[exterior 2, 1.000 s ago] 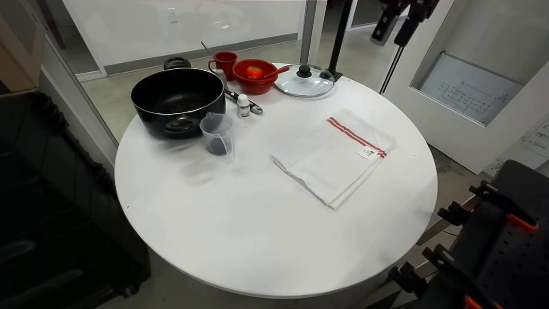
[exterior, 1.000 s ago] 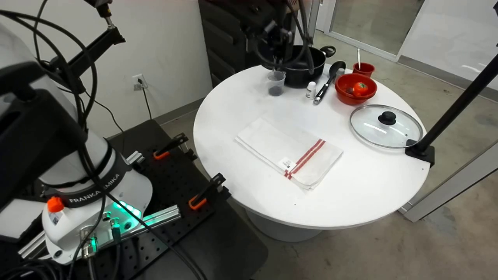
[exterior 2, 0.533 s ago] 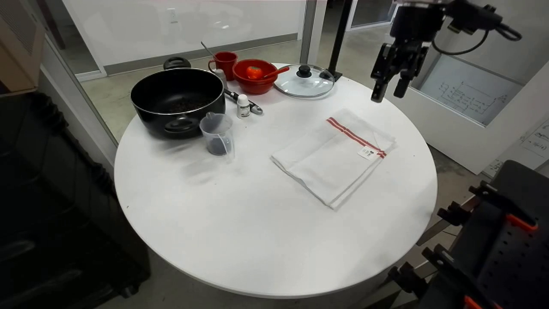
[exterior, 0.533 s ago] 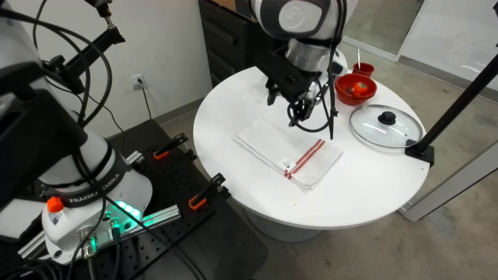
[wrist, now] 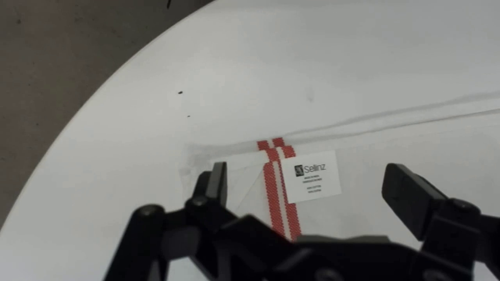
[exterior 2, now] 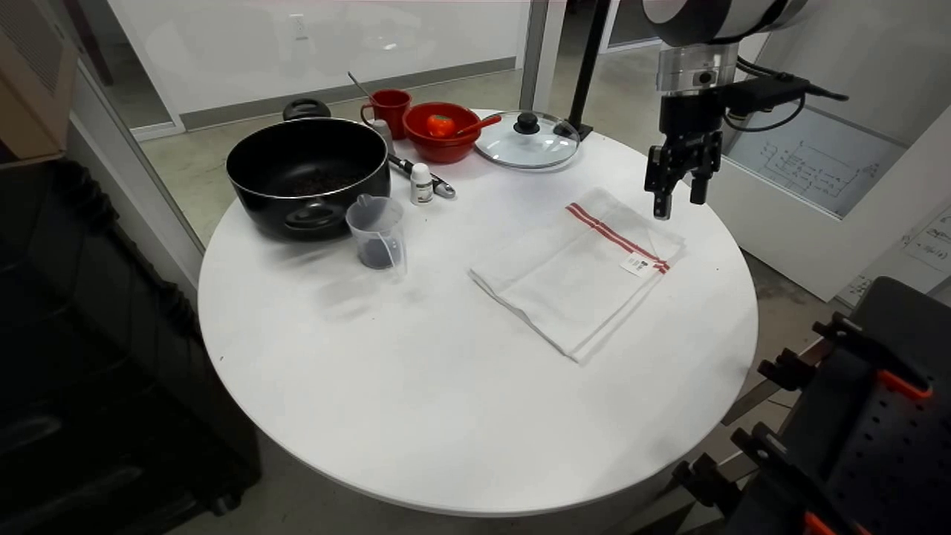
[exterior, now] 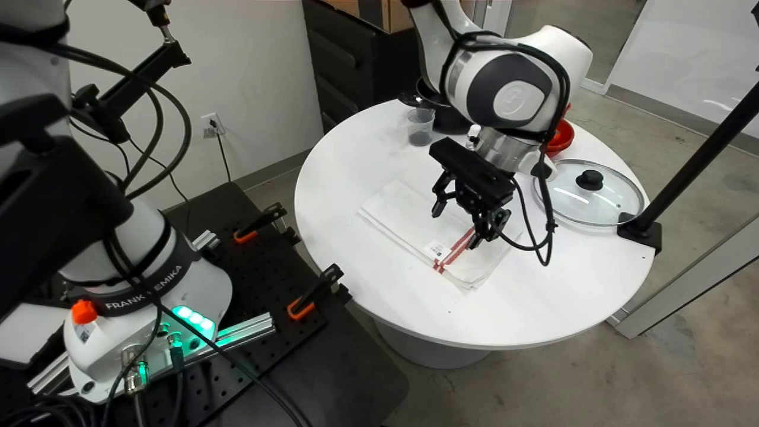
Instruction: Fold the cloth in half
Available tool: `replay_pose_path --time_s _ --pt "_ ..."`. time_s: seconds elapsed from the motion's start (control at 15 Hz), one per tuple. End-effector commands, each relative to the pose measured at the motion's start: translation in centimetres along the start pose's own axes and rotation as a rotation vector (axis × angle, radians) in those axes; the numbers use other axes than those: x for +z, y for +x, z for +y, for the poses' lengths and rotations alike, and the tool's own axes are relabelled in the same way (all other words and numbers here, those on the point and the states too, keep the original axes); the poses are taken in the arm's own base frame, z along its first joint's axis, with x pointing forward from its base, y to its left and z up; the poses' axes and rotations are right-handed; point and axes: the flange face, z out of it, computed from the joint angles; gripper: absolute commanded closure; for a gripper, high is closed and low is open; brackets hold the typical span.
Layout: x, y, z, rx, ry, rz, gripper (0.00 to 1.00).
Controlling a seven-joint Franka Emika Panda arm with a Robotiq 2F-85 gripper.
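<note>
The cloth is a white towel with red stripes and a small white label. It lies flat on the table in both exterior views (exterior: 403, 210) (exterior 2: 572, 279), with layered edges showing. In the wrist view the cloth (wrist: 359, 210) lies below my gripper (wrist: 306, 171). The label (wrist: 312, 177) and red stripes (wrist: 276, 199) show between the spread fingers. My gripper is open and empty. In an exterior view the gripper (exterior: 455, 226) hangs above the cloth and hides part of its striped end. In an exterior view the gripper (exterior 2: 680, 206) appears above the table, apart from the cloth.
A glass lid (exterior 2: 513, 152) lies beyond the cloth. A red bowl (exterior 2: 446, 154), red mug (exterior 2: 394, 111), white bottle (exterior 2: 421, 187), clear measuring cup (exterior 2: 371, 234) and black pot (exterior 2: 260, 212) stand on the round white table (exterior 2: 446, 431). A black pole (exterior: 694, 157) rises at its edge.
The arm has come down from high up and away from the cloth to above its striped end. The gripper stays open. The cloth has not moved.
</note>
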Motion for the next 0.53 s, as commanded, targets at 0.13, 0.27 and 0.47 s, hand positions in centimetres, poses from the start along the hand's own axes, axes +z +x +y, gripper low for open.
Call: replay_pose_path --time_s 0.13,0.27,0.47 --pt "-0.3 3.5 4.6 -0.085 0.02 -0.019 0.0" --pt "0.1 4.0 5.9 -0.076 0.062 -0.034 0.0" --pt "0.1 3.3 5.9 -0.055 0.043 -0.023 0.0"
